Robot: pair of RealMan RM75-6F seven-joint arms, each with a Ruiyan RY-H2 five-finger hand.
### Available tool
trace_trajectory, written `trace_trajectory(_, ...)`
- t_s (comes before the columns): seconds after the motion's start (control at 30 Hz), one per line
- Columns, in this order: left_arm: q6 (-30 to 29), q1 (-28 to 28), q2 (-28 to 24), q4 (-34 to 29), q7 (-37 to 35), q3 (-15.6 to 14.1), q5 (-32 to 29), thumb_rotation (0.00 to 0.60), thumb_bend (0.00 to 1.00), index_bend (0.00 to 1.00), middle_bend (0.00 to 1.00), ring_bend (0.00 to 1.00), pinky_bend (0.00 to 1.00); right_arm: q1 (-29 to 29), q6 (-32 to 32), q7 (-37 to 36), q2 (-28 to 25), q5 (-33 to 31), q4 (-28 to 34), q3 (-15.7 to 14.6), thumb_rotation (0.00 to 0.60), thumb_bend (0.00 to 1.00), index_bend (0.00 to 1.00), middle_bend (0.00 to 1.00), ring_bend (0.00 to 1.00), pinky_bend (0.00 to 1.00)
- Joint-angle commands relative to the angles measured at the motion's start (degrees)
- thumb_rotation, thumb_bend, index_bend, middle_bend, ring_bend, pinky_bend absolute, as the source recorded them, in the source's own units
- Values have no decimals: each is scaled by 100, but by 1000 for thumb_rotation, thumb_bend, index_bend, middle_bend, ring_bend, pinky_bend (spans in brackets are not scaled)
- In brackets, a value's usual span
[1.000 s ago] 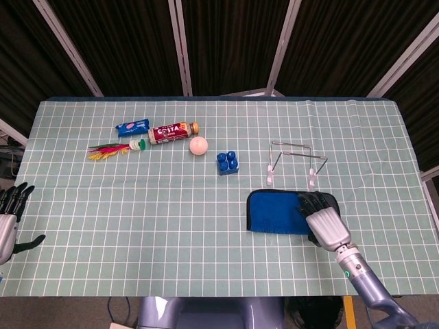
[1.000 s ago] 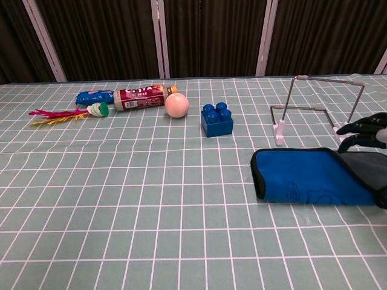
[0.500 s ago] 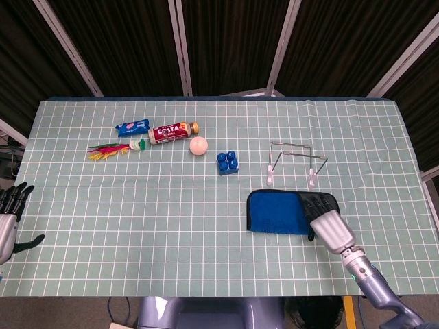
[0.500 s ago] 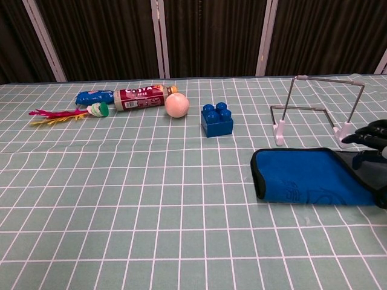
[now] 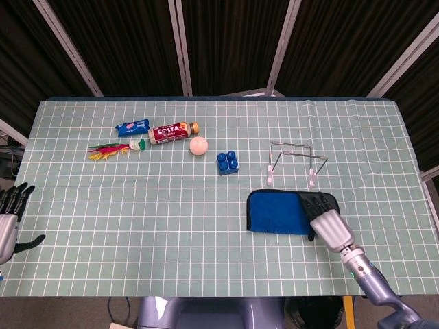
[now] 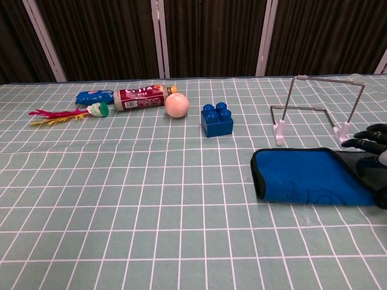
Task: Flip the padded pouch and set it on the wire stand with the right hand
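Right hand (image 5: 324,218) on padded pouch (image 5: 276,212)

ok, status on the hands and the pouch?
Right hand resting on padded pouch's right end, no lift. Left hand idle at table edge. Pouch flat; wire stand just behind, nothing between.

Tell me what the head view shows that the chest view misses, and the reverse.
Only the head view shows the left hand off the table's left edge, and the whole right hand resting on the padded pouch. Only the chest view shows the wire stand from the side, its frame rising off the table, with just the right fingers at the frame edge. Both show pouch, stand, blue block and ball.
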State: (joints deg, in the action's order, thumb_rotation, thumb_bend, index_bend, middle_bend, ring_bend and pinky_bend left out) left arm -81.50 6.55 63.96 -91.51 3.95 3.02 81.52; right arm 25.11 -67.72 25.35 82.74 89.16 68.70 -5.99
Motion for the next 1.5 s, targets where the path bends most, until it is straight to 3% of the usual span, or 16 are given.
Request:
trace_trajectory(0.03, 2, 1, 2, 2, 1, -1, 0, 600, 0, 0, 0, 0, 0, -14, 13, -53, 47, 12, -79, 33, 600, 252, 371, 46, 0, 0)
trace_trajectory(0.87, 13, 7, 22, 15, 24, -3, -8, 600, 0, 0, 0, 0, 0, -107, -12, -620, 335, 91, -571, 234, 600, 387, 554, 112, 0, 27)
trace_trajectory(1.13, 21, 9, 22, 17, 19, -2, -14, 600, 0, 0, 0, 0, 0, -179, 187, -1416, 345, -348, -441, 502, 600, 398, 577, 132, 0, 72)
trace_trajectory(1.5, -14, -6, 7, -12, 9, -18, 26, 600, 0, 0, 0, 0, 0, -284, 672, -2381, 11, -1344, 195, 1037, 600, 398, 588, 141, 0, 74)
